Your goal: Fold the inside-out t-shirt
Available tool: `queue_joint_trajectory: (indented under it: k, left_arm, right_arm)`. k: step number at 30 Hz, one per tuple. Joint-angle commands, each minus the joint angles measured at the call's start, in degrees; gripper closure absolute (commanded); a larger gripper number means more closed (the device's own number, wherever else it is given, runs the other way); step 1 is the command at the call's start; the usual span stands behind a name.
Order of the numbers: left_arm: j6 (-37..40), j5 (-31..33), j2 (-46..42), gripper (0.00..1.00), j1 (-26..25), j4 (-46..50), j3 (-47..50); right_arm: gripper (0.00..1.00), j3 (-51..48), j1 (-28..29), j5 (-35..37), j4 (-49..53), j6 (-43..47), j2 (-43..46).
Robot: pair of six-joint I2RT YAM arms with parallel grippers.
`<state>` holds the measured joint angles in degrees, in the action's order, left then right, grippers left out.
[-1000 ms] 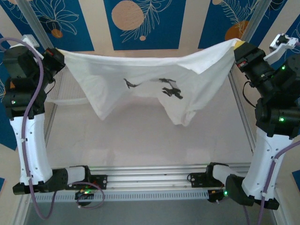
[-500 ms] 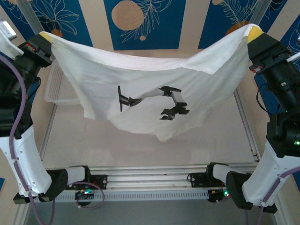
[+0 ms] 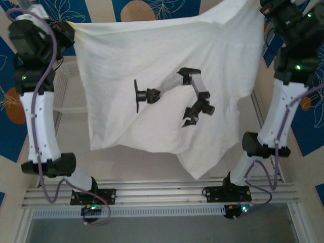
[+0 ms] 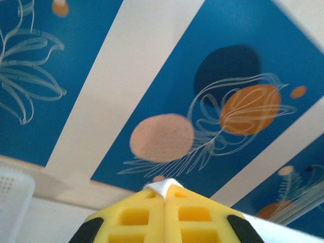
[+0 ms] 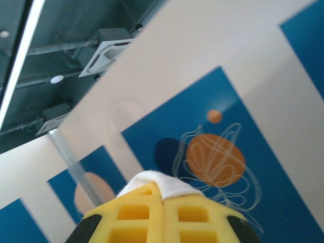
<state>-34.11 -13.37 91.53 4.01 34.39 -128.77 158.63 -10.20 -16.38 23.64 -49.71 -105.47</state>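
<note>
High above the basket, left gripper and right gripper, both clenched on its top corners, now hoist the inside-out t-shirt spread wide, no longer sagging, likely ready for laying flat.

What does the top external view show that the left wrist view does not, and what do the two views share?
Top external: most of the white t-shirt hanging spread between the left gripper and the right gripper, the dark print on it, and the right arm. Left wrist: the yellow fingers seen close up, pressed shut on a nip of white cloth. Shared: the t-shirt, the left gripper, and the blue-and-cream wall behind.
</note>
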Motion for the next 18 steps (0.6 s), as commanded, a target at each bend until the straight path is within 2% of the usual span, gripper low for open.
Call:
queue_joint_trajectory:
  k: [1, 6, 11, 14, 16, 18]
  left_arm:
    - [-0.1, -1.2, 1.8, 1.0, 0.8, -4.0, -5.1]
    - [0.2, -3.0, 4.0, 1.0, 0.8, -3.4, -13.2]
    - [0.4, -4.7, 2.5, 1.0, 0.6, -2.0, -11.7]
    - [0.3, -5.8, -2.3, 1.0, -0.1, -2.0, 1.7]
    - [-0.2, -6.9, -7.4, 1.0, -0.7, -7.0, 17.8]
    - [-1.6, -7.7, -12.2, 1.0, -1.3, -12.4, 34.4]
  right_arm:
    - [1.0, 3.6, -1.7, 5.9, -10.0, -5.0, -1.4]
    - [1.0, 4.6, -2.0, 6.3, -14.2, -9.0, -1.6]
    - [1.0, 3.1, -3.1, 4.2, -10.6, -9.8, 1.1]
    - [1.0, -5.5, -3.1, -4.4, -3.7, -8.0, 5.1]
    - [1.0, -18.5, -2.5, -8.4, -0.4, -5.2, 10.1]
    - [1.0, -39.5, -2.1, -10.5, -2.6, -4.2, 18.1]
